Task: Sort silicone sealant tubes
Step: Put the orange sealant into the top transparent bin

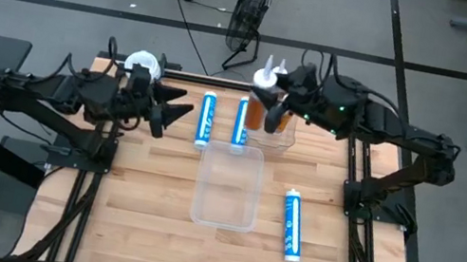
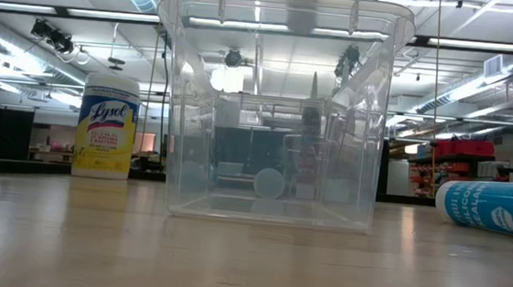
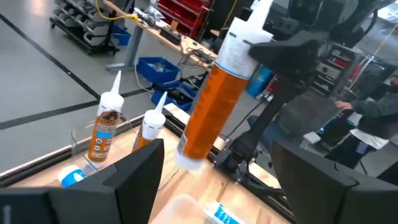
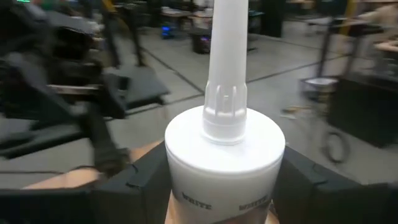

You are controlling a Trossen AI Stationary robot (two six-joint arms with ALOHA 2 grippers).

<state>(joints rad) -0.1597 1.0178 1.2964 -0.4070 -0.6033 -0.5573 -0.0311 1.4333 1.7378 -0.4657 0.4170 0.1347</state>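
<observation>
- The orange tube (image 3: pixel 211 106), slim, white-capped with a tapering nozzle, hangs tilted in the right gripper (image 1: pixel 290 95), whose jaws clamp its top end; we see this just beyond the small clear bin (image 1: pixel 274 130).
- Two more orange tubes (image 3: pixel 104 127) stand upright inside that small clear bin, nozzles up.
- We judge the orange group nearly sorted: two binned, the third held above the bin and not yet lowered.
- Two blue tubes (image 1: pixel 206 118) lie side by side on the table (image 1: pixel 131 219), between the small clear bin and the left gripper (image 1: pixel 171 110); both carry white print.
- A third blue tube (image 1: pixel 292 223) lies alone, well apart from the small clear bin, on the right side of the large clear bin (image 1: pixel 228 186).
- The large clear bin holds no tube, so we judge all three blue tubes left to do.
- The left gripper hovers with jaws wide and empty, beside the blue pair.
- A yellow canister (image 2: pixel 106 126) stands near the left gripper.
</observation>
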